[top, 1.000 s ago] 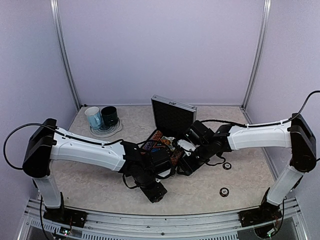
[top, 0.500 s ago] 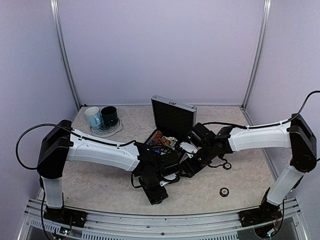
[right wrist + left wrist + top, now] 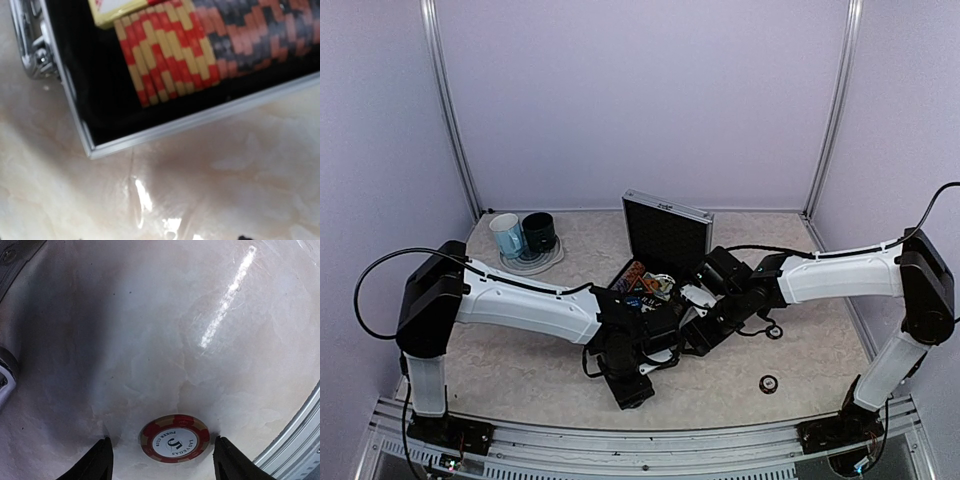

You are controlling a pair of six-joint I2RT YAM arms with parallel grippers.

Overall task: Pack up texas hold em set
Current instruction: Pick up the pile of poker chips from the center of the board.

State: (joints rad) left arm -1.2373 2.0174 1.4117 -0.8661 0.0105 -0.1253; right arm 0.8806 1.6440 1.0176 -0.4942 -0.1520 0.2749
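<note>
Presently collecting strays — left jaws wide open, empty, straddling a red chip [image 3: 174, 438] on the worktop [image 3: 200, 315] near the metal rail. Next: close squarely, lift. State of right jaws — part open.

Pale marbled table [image 3: 800, 250], glossy under the lights. Near the middle sits the silver case [image 3: 667, 232], open, with its lid standing upright at the back and its base flat on the surface. Back left, a plate [image 3: 548, 262] rests near the corner, well apart from the case. Out on the right a small round chip [image 3: 774, 331] lies on bare tabletop, and a second chip [image 3: 768, 381] lies nearer the front. And there, flat on the table near the metal rail [image 3: 295, 440], is a single red-and-cream chip [image 3: 174, 444], face up, showing a 5.
</note>
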